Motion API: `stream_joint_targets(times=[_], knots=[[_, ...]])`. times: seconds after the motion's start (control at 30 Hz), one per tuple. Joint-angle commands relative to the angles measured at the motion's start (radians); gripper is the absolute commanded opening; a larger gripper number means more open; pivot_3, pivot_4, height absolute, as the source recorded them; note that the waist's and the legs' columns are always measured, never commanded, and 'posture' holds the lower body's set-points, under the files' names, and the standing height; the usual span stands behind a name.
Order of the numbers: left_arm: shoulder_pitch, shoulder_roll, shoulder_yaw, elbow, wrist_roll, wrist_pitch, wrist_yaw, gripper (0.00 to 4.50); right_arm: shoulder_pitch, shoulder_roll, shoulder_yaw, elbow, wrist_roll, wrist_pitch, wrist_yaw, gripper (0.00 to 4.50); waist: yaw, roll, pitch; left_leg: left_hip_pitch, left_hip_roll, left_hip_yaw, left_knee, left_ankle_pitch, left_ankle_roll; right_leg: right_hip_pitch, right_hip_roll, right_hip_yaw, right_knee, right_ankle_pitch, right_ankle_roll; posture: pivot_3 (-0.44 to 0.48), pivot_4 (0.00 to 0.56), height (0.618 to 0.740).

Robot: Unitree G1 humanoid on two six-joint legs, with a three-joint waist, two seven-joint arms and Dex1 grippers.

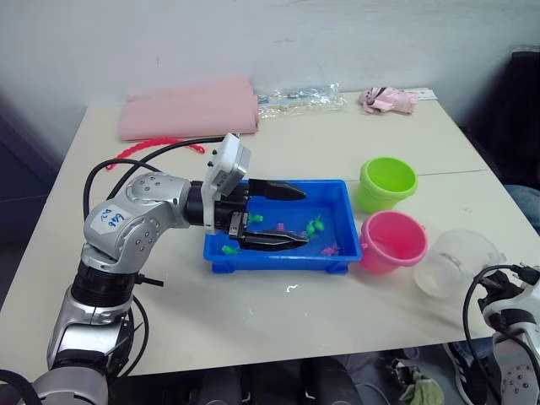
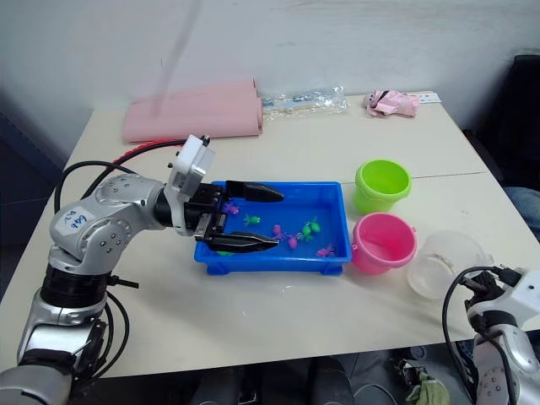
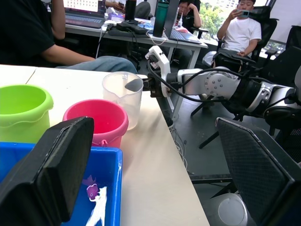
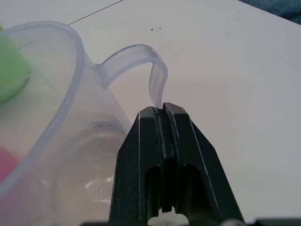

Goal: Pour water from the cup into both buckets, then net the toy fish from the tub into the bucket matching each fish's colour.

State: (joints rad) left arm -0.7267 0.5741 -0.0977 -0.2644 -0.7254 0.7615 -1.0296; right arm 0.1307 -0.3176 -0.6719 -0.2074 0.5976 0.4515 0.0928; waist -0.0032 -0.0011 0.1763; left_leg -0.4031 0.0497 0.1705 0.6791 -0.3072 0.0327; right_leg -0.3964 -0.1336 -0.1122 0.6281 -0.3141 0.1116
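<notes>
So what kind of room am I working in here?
Likely a shared office or lab: people sitting at desks with a laptop and office chairs, beyond the cream table.

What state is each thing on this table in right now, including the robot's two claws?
cup: upright, handle near the right gripper.
right gripper: shut, empty, near the cup's handle.
left gripper: open, over the tub.
tub: flat on the table, pink and green fish inside.
green bucket: upright.
pink bucket: upright.

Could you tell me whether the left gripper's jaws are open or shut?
Open: the left gripper hovers over the tub, jaws spread wide apart, holding nothing.
</notes>
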Motion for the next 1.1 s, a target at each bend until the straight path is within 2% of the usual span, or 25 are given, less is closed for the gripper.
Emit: stream_joint_targets(times=[0.03,0.07,0.1,0.13,0.17,0.3,0.5,0.7,0.97,1.07,1.1], knots=[[-0.004,0.0,0.001,-0.024,0.0,-0.007,-0.009,4.5,0.053,0.023,-0.001,-0.101,0.008,0.006,-0.021,0.33,0.001,0.0,0.0,0.0,0.0,0.0,0.0,0.0,0.0,0.0,0.0,0.0,0.0,0.0,0.0,0.0,0.15,0.738],[-0.005,-0.001,0.0,-0.023,0.0,-0.007,-0.009,4.5,0.067,0.016,0.001,-0.111,-0.002,0.008,-0.015,0.77,0.001,0.0,0.0,0.0,0.0,0.0,0.0,0.0,0.0,0.0,0.0,0.0,0.0,0.0,0.0,0.0,0.15,0.738],[-0.005,-0.002,-0.001,-0.022,0.001,-0.008,-0.009,4.5,0.08,0.005,0.003,-0.119,-0.012,0.009,-0.004,0.91,0.001,0.0,0.0,0.0,0.0,0.0,0.0,0.0,0.0,0.0,0.0,0.0,0.0,0.0,0.0,0.0,0.15,0.738],[-0.005,-0.003,-0.001,-0.022,0.001,-0.008,-0.009,4.5,0.089,-0.003,0.004,-0.123,-0.019,0.01,0.003,1.41,0.002,0.0,0.0,0.0,0.0,0.0,0.0,0.0,0.0,0.0,0.0,0.0,0.0,0.0,0.0,0.0,0.15,0.738],[-0.005,-0.004,-0.001,-0.022,0.001,-0.007,-0.009,4.5,0.101,-0.029,0.012,-0.118,-0.039,0.001,0.026,1.61,0.002,0.0,0.0,0.0,0.0,0.0,0.0,0.0,0.0,0.0,0.0,0.0,0.0,0.0,0.0,0.0,0.15,0.738],[-0.007,-0.008,-0.004,-0.023,0.0,-0.005,-0.008,4.5,0.124,-0.123,0.026,-0.064,-0.101,-0.037,0.105,1.61,0.001,0.0,0.0,0.0,0.0,0.0,0.0,0.0,0.0,0.0,0.0,0.0,0.0,0.0,0.0,0.0,0.15,0.738],[-0.013,-0.008,-0.001,-0.027,0.0,-0.001,-0.005,4.5,0.103,-0.203,0.04,0.071,-0.144,-0.11,0.215,1.61,0.001,0.0,0.0,0.001,0.0,0.001,0.0,0.0,0.0,0.0,0.001,0.001,0.0,0.0,0.0,0.0,0.15,0.738],[-0.012,0.001,0.007,-0.037,-0.006,0.01,-0.002,4.5,0.05,-0.226,0.055,0.199,-0.167,-0.199,0.297,1.61,0.001,0.0,0.0,0.001,0.0,0.001,0.0,0.0,0.0,0.0,0.0,0.001,0.0,0.0,0.0,0.0,0.15,0.738],[-0.02,0.01,0.012,-0.038,-0.006,0.021,-0.001,4.5,0.003,-0.226,0.087,0.26,-0.182,-0.261,0.367,1.61,0.001,0.0,0.0,0.001,0.0,0.001,0.0,0.0,0.0,0.0,0.001,0.001,0.0,0.0,0.0,0.0,0.15,0.738],[-0.023,0.011,0.013,-0.038,-0.005,0.024,-0.001,4.5,-0.005,-0.224,0.09,0.273,-0.176,-0.271,0.384,0.84,0.002,0.0,0.0,0.001,0.0,0.001,0.001,0.0,0.0,0.0,0.0,0.001,0.0,0.0,0.0,0.0,0.15,0.738],[-0.023,0.011,0.013,-0.039,-0.005,0.024,-0.001,4.5,-0.006,-0.223,0.09,0.274,-0.174,-0.272,0.389,0.36,0.002,0.0,0.0,0.001,0.0,0.001,0.001,0.0,0.0,0.0,0.0,0.001,0.0,0.0,0.0,0.0,0.15,0.738]])
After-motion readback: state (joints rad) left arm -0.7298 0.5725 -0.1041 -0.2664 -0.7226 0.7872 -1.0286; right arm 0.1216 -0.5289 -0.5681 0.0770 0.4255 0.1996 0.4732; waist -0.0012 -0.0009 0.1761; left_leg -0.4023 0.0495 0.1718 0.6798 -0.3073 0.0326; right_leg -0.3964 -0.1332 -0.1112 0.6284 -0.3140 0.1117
